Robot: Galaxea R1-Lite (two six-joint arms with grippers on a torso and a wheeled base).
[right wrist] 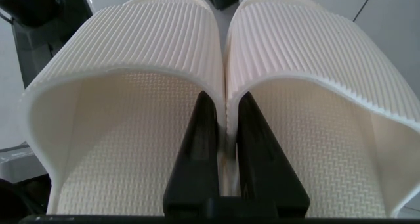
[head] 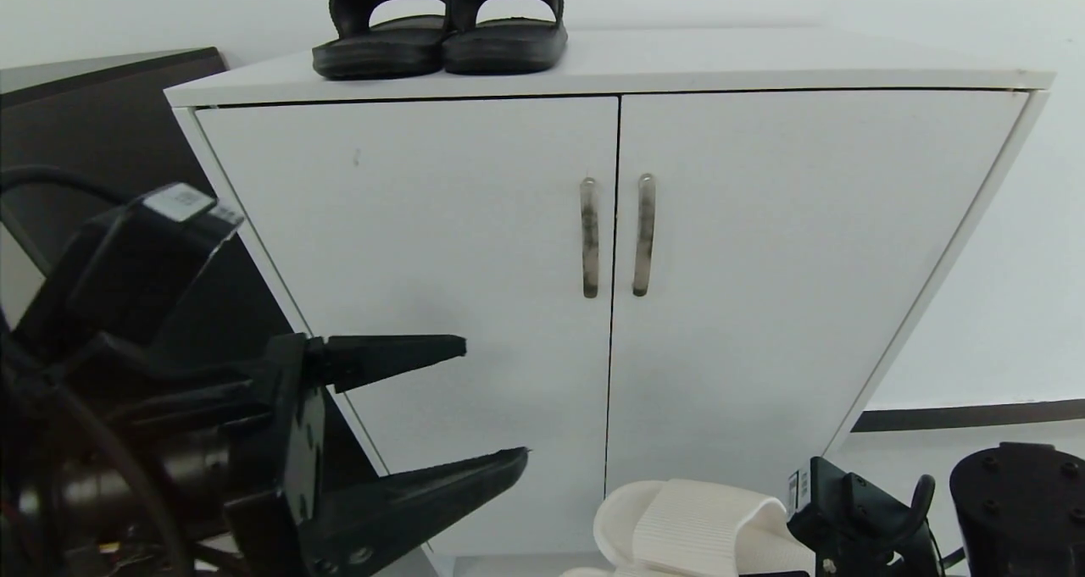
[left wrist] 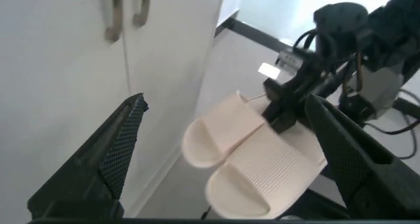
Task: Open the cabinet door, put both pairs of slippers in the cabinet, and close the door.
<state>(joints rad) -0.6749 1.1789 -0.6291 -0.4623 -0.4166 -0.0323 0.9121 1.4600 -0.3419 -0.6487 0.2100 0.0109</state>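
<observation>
The white cabinet (head: 475, 246) stands straight ahead with both doors shut and two vertical handles (head: 590, 236) (head: 643, 235) side by side at the centre seam. A pair of black slippers (head: 441, 26) rests on its top, towards the left. My left gripper (head: 496, 401) is open and holds nothing, low in front of the left door. My right gripper (right wrist: 225, 99) is shut on the touching inner walls of the cream slippers (right wrist: 131, 119). It holds them as a pair low before the right door (head: 678, 522). In the left wrist view, the cream slippers (left wrist: 249, 158) hang just off the cabinet's front.
A dark panel (head: 102, 111) stands against the cabinet's left side. A dark skirting strip (head: 966, 416) runs along the white wall to the right. Pale floor (left wrist: 223, 73) lies open to the right of the cabinet.
</observation>
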